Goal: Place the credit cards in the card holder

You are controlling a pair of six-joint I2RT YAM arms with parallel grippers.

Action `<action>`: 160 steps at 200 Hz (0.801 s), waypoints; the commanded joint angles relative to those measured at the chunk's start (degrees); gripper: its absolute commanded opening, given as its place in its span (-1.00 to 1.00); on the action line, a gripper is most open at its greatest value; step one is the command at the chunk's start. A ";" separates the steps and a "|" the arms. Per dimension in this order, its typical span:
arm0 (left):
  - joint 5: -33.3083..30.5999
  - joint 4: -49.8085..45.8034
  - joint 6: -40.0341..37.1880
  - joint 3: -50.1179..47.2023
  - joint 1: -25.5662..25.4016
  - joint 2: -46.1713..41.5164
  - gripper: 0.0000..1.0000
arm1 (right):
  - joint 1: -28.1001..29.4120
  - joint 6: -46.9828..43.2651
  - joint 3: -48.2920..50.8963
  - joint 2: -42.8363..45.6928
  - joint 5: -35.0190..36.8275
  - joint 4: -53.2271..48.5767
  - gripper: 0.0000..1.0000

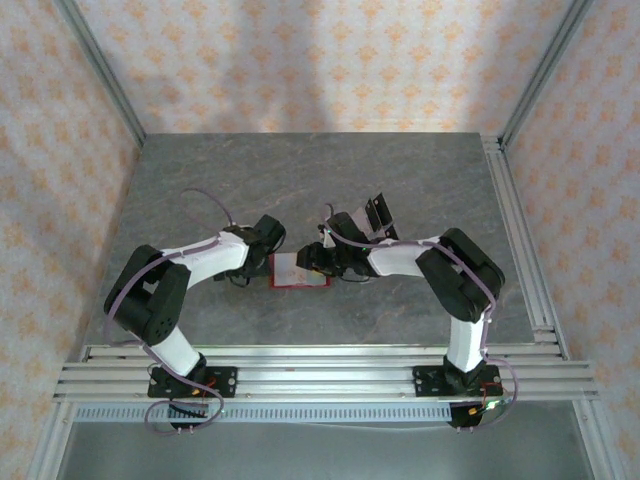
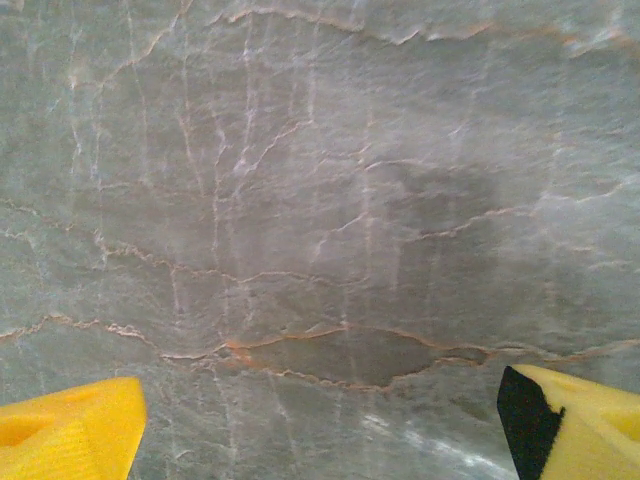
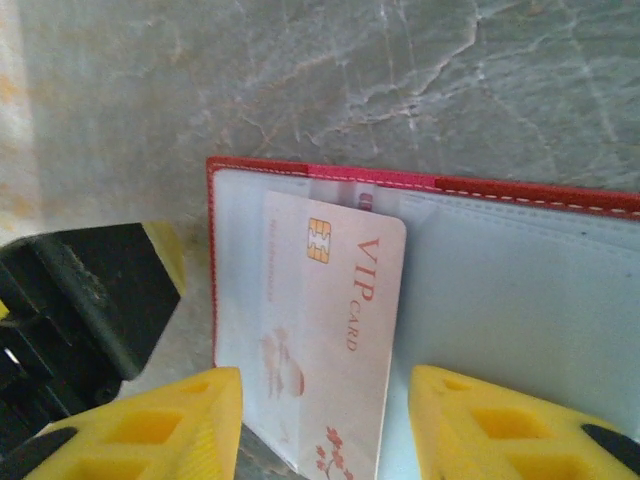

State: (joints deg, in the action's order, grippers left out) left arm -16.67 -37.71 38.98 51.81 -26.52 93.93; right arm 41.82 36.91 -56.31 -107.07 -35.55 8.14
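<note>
The bench [image 1: 300, 180] is carrying the unfolded card holder [image 1: 298, 270] near its front-middle, with spare credit cards [image 1: 372, 216] lying behind it. One card [image 3: 330, 300] is lying inside, its long axis pointing at the holder's red edge. The right gripper [image 3: 325, 415] is straddling it, jaws spread, and the left gripper [image 2: 320, 420] is hovering spread wide.

The table [image 1: 300, 170] is grey like stone, with thin pale and orange lines running over it. A red wallet [image 1: 292, 270] lies open and flat on it, in the middle, close to the near edge. A few cards [image 1: 368, 218] with black stripes lie a bit farther back and to the right, apart from the wallet. Silver metal rails [image 1: 320, 365] run along the near edge of the table.
</note>
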 commanded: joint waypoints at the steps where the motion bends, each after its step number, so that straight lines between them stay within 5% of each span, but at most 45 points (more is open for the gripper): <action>1: -0.08 1.21 -0.49 -1.68 0.29 -0.55 0.85 | -0.26 -4.92 -2.44 1.93 3.27 -11.26 -0.16; 60: 2.12 4.03 -1.28 -2.75 0.23 0.64 0.85 | -0.25 -9.03 -6.40 2.88 6.05 -18.15 -0.34; 111: 3.02 4.95 -2.19 -2.24 -0.24 1.81 0.85 | -0.19 -11.25 -8.56 1.32 7.38 -21.58 -1.00; 160: 3.70 5.98 -2.24 -2.59 -0.72 2.73 0.84 | 0.62 -13.00 -12.37 -1.32 8.02 -25.11 -1.00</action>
State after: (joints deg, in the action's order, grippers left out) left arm -15.64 -34.30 37.47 50.11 -26.52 94.15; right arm 41.95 25.61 -66.70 -107.15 -29.58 -14.06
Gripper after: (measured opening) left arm 0.923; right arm 0.039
